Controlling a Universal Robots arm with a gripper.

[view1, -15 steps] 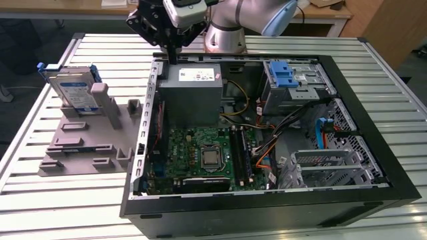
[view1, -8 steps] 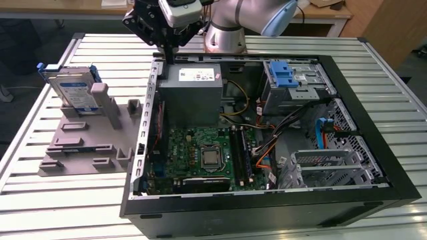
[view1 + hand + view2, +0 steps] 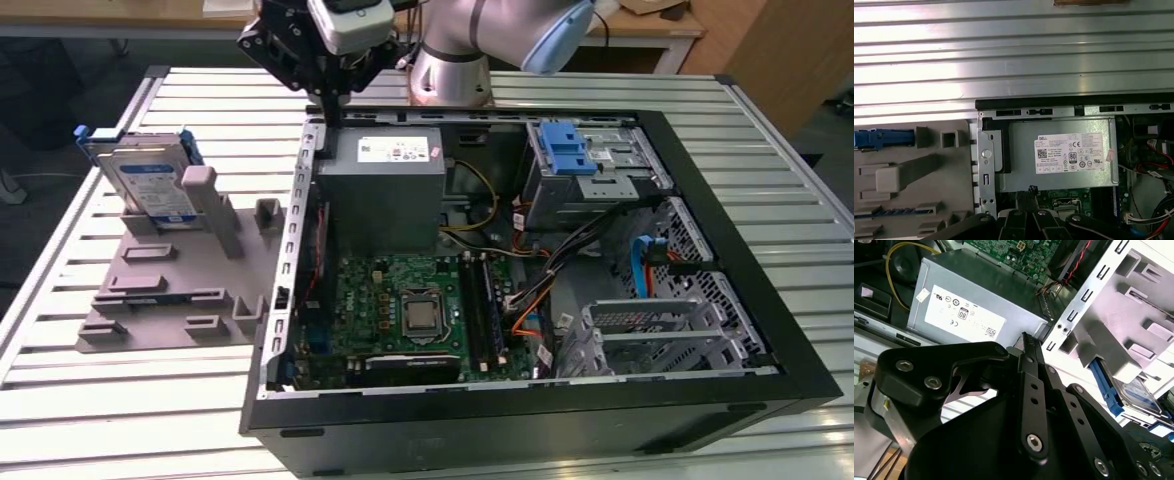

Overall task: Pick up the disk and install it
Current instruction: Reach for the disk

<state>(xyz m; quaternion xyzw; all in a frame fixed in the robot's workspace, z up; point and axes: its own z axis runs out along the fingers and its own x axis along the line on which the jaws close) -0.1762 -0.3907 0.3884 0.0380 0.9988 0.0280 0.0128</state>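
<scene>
Pick-up not begun: the end effector, pressed together and empty, hangs over the computer case. In the exterior view the disk stands in its grey rack at the end effector's eight o'clock, well apart. Grasping it calls for spreading first.

And there was the disk, parked on end in the grey holder. In the exterior view it sat at about nine o'clock from the open computer case, well apart from it. It was a flat silver rectangle, near upright, with its white-and-blue label turned toward the camera. The blue caddy framed its edges, and blue tabs poked out at the disk's twelve o'clock end. In the second wrist view a silver stretch of the disk peeked from behind the holder's pale blocks, a blue caddy rail running along its side. In the first wrist view the blue caddy lay against the holder's edge.
</scene>
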